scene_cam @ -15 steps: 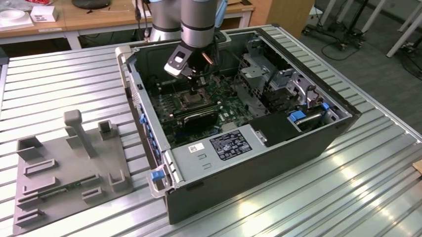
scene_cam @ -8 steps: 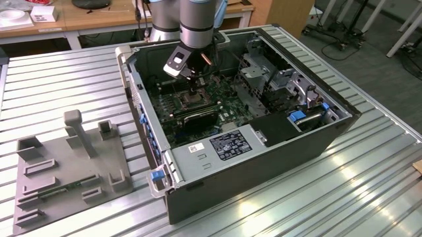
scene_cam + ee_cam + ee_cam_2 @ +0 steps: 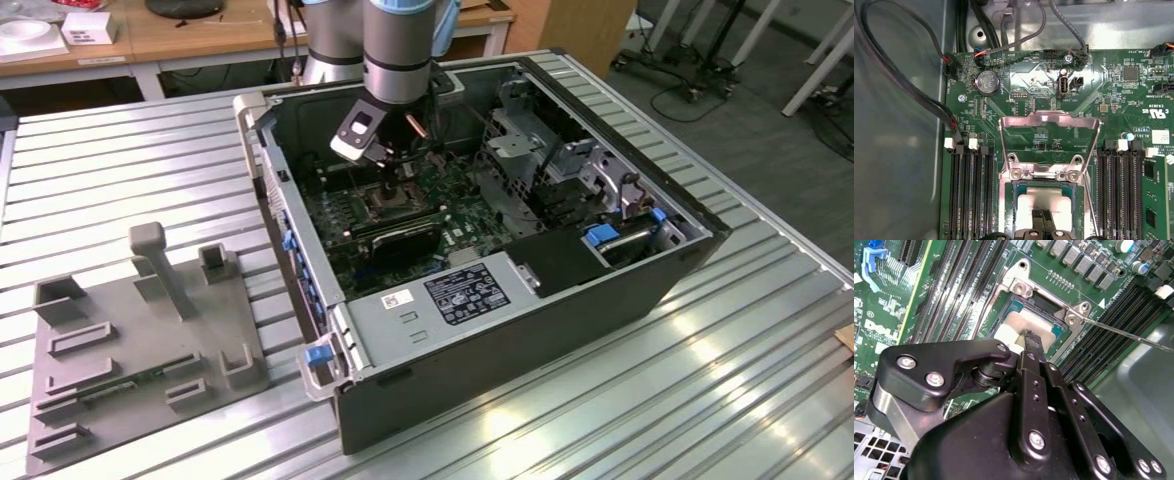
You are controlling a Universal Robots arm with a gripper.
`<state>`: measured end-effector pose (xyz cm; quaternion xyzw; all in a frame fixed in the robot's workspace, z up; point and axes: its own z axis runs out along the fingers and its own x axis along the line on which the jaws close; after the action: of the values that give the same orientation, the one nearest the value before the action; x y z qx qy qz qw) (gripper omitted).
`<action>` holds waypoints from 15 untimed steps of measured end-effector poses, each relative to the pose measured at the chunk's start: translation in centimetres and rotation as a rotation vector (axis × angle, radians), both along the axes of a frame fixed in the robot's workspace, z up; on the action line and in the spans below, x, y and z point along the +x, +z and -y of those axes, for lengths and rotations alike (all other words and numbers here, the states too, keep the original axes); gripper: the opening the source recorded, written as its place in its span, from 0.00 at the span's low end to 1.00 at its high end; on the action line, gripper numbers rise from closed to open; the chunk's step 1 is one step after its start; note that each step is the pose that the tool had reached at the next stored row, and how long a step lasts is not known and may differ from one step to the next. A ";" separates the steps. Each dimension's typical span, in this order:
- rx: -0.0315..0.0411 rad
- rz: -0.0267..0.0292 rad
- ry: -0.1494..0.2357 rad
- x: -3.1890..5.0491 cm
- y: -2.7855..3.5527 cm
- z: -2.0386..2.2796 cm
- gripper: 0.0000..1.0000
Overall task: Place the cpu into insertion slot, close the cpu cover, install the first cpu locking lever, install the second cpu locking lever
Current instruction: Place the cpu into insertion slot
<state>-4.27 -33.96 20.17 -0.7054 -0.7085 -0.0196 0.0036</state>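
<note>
You see the cpu (image 3: 1046, 199) as a small pale silvery square with a narrow green border. It lies flat inside the insertion slot (image 3: 1044, 184), the dark square socket on the green motherboard (image 3: 1029, 95), between the rows of black memory slots. It looks seated level, but the fingers hide its near edge, so I cannot be fully sure. The cpu cover (image 3: 1050, 116) is open: its silvery frame stands raised behind the socket, hinged at the two screws, and through the cut-out centre you see the green board. A thin metal lever (image 3: 1124, 332) sticks out free beside the socket and is not hooked down.

Your gripper (image 3: 1041, 214) points straight down over the cpu, and its black fingers (image 3: 1030, 345) are drawn narrow, almost together, with nothing between them. The tips are just above or on the pale top of the chip. In the exterior view the arm (image 3: 400, 40) comes down vertically into the open computer case (image 3: 534, 340), the gripper (image 3: 391, 195) deep inside near the board.

The case lies on its side on a ribbed metal table (image 3: 747, 330). At the exterior view's left a grey fixture plate (image 3: 134, 350) rests on the same table, well apart from the case, and a wooden desk (image 3: 200, 40) stands behind
</note>
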 end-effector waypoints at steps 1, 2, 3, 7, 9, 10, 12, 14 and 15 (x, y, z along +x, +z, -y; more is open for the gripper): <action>-0.0001 -0.0001 0.000 0.00 -0.01 0.00 0.11; 0.0002 0.0001 0.000 0.00 -0.06 -0.01 0.11; 0.0002 0.0001 0.000 0.00 -0.13 -0.01 0.11; -0.0013 -0.0009 0.000 -0.02 -0.38 0.02 0.11; -0.0003 -0.0002 0.000 -0.01 -0.42 0.01 0.11; -0.0003 -0.0002 0.000 -0.01 -0.42 0.01 0.11; -0.0003 -0.0002 0.000 -0.01 -0.42 0.01 0.11; -0.0004 -0.0002 0.000 -0.01 -0.42 0.01 0.11; -0.0004 -0.0003 0.000 -0.01 -0.42 0.01 0.11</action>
<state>-4.28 -33.98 19.75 -0.7054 -0.7085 -0.0194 0.0036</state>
